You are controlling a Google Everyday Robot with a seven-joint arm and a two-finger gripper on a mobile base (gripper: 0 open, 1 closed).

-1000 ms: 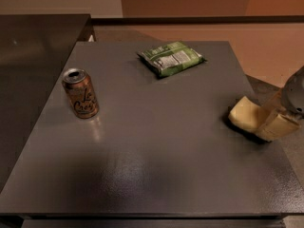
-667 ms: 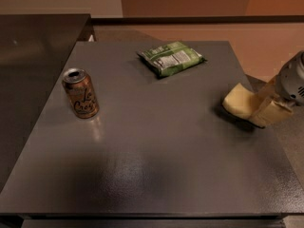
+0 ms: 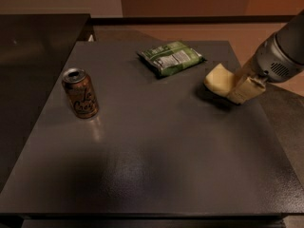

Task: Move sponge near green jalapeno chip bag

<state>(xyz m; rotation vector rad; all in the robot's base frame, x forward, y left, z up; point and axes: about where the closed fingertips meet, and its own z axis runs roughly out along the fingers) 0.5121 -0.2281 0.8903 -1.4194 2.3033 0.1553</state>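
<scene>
The pale yellow sponge [image 3: 218,79], a thick soft block with curved edges, hangs just above the dark table [image 3: 156,165], near the green jalapeno chip bag [image 3: 171,57] on its right, not touching it. The gripper [image 3: 237,88], further right of the bag, is clamped on the sponge's outer end. An orange-brown drink can [image 3: 80,93] stands upright, well left of the bag.

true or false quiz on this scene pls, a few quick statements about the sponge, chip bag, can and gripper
1. The gripper holds the pale yellow soft sponge over the right side of the dark grey table. True.
2. The orange-brown drink can lies on its side. False: it stands upright.
3. The crinkled green foil chip bag lies flat toward the table's far edge. True.
4. The can stands between the bag and the sponge. False: it stands at the table's left, apart from both.
</scene>
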